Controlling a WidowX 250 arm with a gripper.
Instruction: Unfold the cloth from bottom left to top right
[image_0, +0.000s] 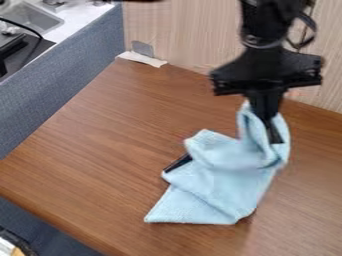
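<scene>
Camera view: black two-finger gripper hangs over the right-hand part of the brown wood-grain table, angled down into a light blue, soft-looking cloth. Jaws: clenched on the cloth, near its upper right end; one dark fingertip shows against the fabric, while the second is hard to separate from the folds, so the exact pinch is not readable. Fabric rises on both sides of the jaws, forming a raised, bunched top. Below this the cloth slants toward the lower left, with overlapping folds through its middle and a pointed corner at lower left, lying on the table. The folds cover part of the cloth's own surface; number of layers not determinable. A dark, narrow object pokes out from under the cloth's left edge; the rest of it is hidden, identity cannot be told. Arm above the gripper is black, somewhat blurred, and cut off by the top edge; a loop of black cable shows beside it. Far corner of table: flat white strip with a small grey piece upright next to it. Behind: pale wood-grain panel. Left: blue-grey fabric partition, beyond which a metal sink is only partly in frame. Lower left corner: dark-rimmed item, cropped, nature unclear.
</scene>
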